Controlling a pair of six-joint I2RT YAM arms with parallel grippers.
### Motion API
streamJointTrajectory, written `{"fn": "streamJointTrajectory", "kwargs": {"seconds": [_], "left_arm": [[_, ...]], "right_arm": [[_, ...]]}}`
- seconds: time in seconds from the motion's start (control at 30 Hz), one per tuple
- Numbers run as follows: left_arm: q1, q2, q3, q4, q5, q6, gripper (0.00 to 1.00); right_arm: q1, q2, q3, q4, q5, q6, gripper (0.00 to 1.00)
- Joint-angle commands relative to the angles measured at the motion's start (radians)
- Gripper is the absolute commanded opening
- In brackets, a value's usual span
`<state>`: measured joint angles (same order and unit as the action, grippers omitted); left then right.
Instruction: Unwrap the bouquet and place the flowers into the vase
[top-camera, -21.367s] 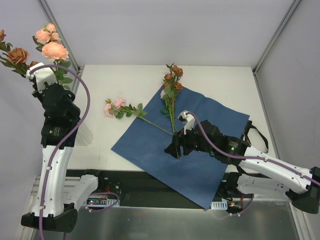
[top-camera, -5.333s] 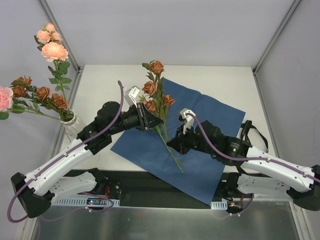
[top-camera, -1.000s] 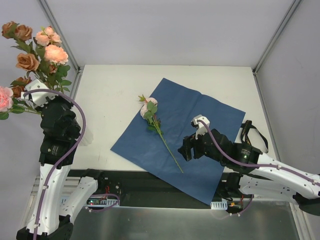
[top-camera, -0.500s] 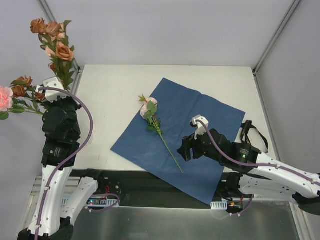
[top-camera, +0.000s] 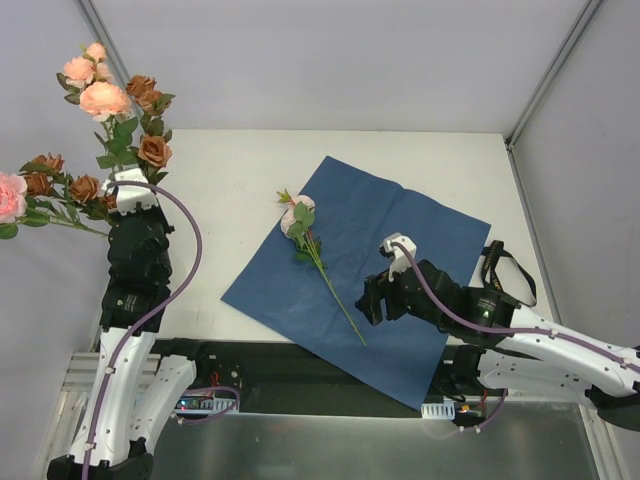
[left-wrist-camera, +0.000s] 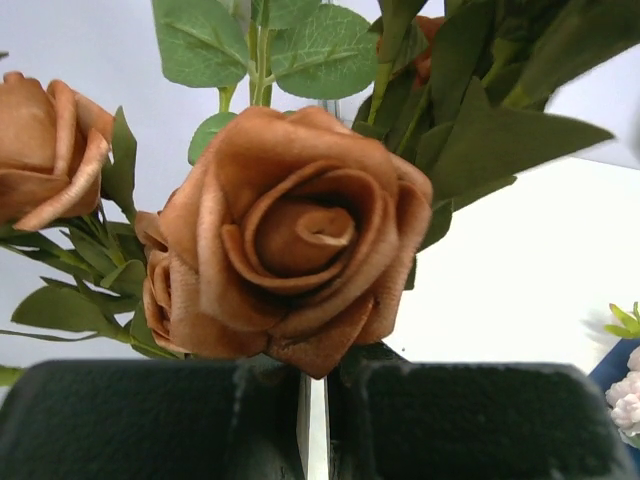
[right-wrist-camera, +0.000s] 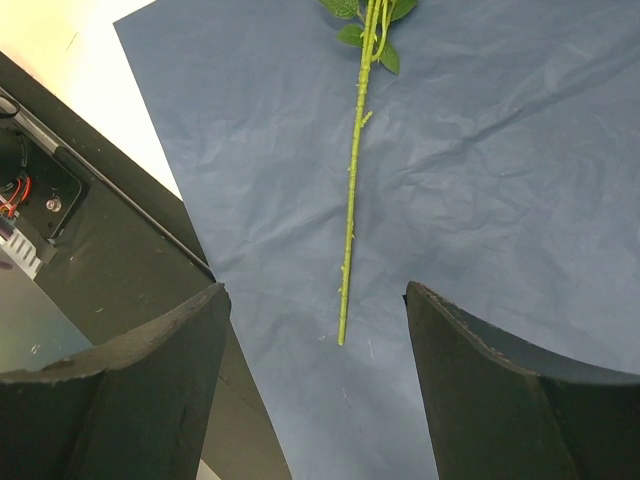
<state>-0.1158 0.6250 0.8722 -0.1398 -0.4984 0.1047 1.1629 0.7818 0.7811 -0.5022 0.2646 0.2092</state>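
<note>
Rust-orange sprig (top-camera: 155, 150) has swung in the last second from the 9 o'clock side of the peach blooms to their 3 o'clock side, nearer the table (top-camera: 230, 170). This reads as lining up for insertion.

Left gripper (left-wrist-camera: 315, 390) has its fingers pinched closed on the sprig's stem, just under a bloom. The vase is hidden behind the left arm and can't be placed.

Flowers (top-camera: 95, 92) already standing cluster at the table's 9 o'clock edge. One pink rose (top-camera: 297, 214) lies on the flat blue paper (top-camera: 400, 230), bloom toward 11, stem end toward 5.

Right gripper (right-wrist-camera: 315, 300) has barely moved. Its jaws are wide apart and hold nothing, and it hovers over that stem end. Likely one sprig is going in and one rose is left.
</note>
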Motion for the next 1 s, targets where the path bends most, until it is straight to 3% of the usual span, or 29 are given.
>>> {"fn": "streamJointTrajectory", "kwargs": {"seconds": [0.0,0.27,0.37,0.4,0.5,0.73,0.97], "left_arm": [[0.010,-0.044,-0.032,0.034,-0.035,-0.013,0.00],[0.010,-0.094,-0.076,0.017,-0.051,-0.052,0.03],[0.010,-0.113,-0.070,-0.009,-0.055,-0.079,0.31],[0.008,-0.119,-0.062,-0.026,-0.036,-0.095,0.50],[0.010,-0.146,0.002,-0.114,0.061,-0.161,0.68],[0.010,-0.191,0.149,-0.349,0.325,-0.302,0.82],[0.010,-0.208,0.241,-0.498,0.360,-0.341,0.78]], "right_arm": [[0.003,0.000,-0.009,0.031,-0.008,0.018,0.74],[0.003,0.091,-0.016,0.082,-0.065,0.032,0.74],[0.001,0.148,-0.009,0.082,-0.074,0.033,0.74],[0.003,0.178,-0.008,0.082,-0.077,0.026,0.74],[0.001,0.240,0.001,0.083,-0.084,0.004,0.74],[0.003,0.376,0.035,0.120,-0.093,-0.062,0.75],[0.000,0.514,0.118,0.132,-0.136,-0.068,0.75]]}}
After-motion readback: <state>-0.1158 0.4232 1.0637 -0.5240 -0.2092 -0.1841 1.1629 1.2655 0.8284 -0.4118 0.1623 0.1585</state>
